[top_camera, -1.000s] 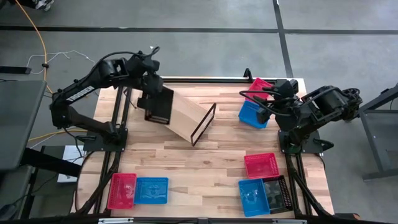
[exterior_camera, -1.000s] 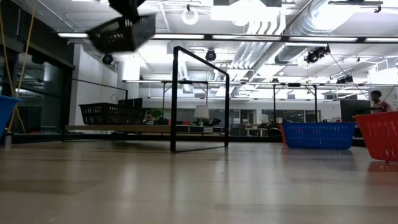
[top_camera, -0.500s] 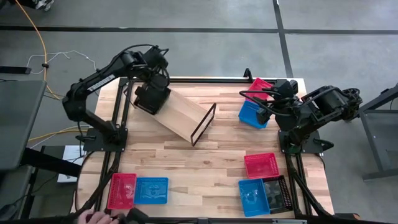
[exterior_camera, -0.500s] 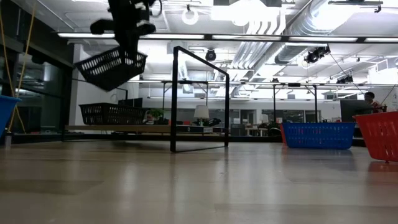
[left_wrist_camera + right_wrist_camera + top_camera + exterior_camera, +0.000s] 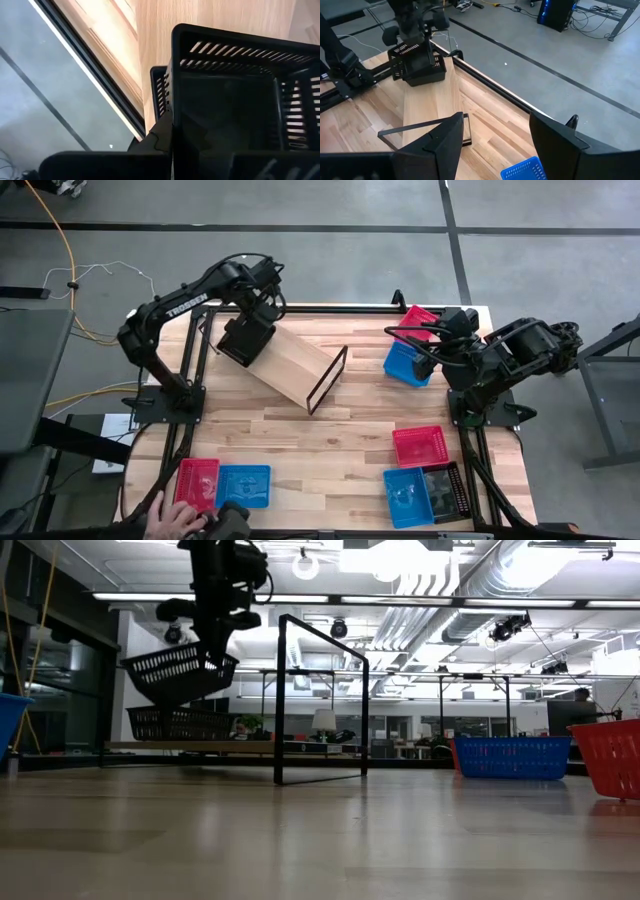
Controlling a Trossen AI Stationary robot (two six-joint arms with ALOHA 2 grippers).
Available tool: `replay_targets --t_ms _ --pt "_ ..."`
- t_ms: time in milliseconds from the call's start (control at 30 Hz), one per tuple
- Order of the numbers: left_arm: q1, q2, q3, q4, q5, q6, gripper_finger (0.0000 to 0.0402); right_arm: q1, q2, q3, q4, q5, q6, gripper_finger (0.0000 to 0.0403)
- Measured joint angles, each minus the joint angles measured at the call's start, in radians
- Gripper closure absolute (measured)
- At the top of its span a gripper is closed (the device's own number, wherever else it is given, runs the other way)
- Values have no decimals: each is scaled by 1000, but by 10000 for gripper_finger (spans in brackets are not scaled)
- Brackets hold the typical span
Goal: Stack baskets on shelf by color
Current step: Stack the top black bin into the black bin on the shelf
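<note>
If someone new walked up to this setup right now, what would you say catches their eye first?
Most striking is the left gripper holding a black basket tilted in the air just above another black basket that sits on the far end of the shelf. Next come the bright red and blue baskets scattered around the table's edges, such as the red and blue pair at the near left. The right gripper waits open by the far right corner.

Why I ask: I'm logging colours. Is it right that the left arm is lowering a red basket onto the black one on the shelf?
Not quite: the held basket is black, not red, as the low view shows. The left gripper holds it just above the black basket on the shelf.
</note>
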Motion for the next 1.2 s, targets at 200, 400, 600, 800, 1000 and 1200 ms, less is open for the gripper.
replay_targets --t_ms 200,400,600,800,1000,1200 --pt "8 34 0 0 22 -7 401 0 0 0 0 -1 -2 188" --pt "8 49 0 3 22 -13 401 0 0 0 0 0 -2 188" --pt "8 49 0 15 21 -40 401 0 0 0 0 0 -2 188" --pt "8 49 0 32 20 -71 401 0 0 0 0 5 -2 188" --pt "8 49 0 31 19 -71 401 0 0 0 0 5 -2 188" --pt "8 49 0 31 15 -71 402 0 0 0 0 4 0 188"
